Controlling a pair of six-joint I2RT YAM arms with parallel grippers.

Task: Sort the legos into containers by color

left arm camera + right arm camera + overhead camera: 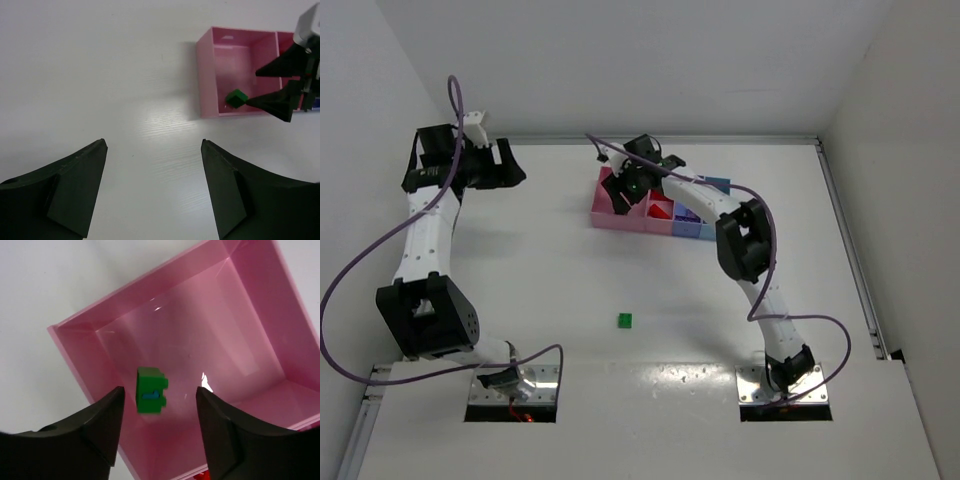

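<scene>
My right gripper is open over the wide pink bin, the left end of the row of containers. A dark green lego sits loose between its fingers, touching neither, low inside that bin. The left wrist view shows the same lego in the wide pink bin, just off the right gripper's tips. Red legos lie in the narrower pink bin and purple ones in the blue-violet bin. Another green lego lies on the table. My left gripper is open and empty.
The left arm is folded back at the far left, its gripper near the back wall. The right arm reaches over the right bins, hiding most of the light blue bin. Walls close the table's back and sides.
</scene>
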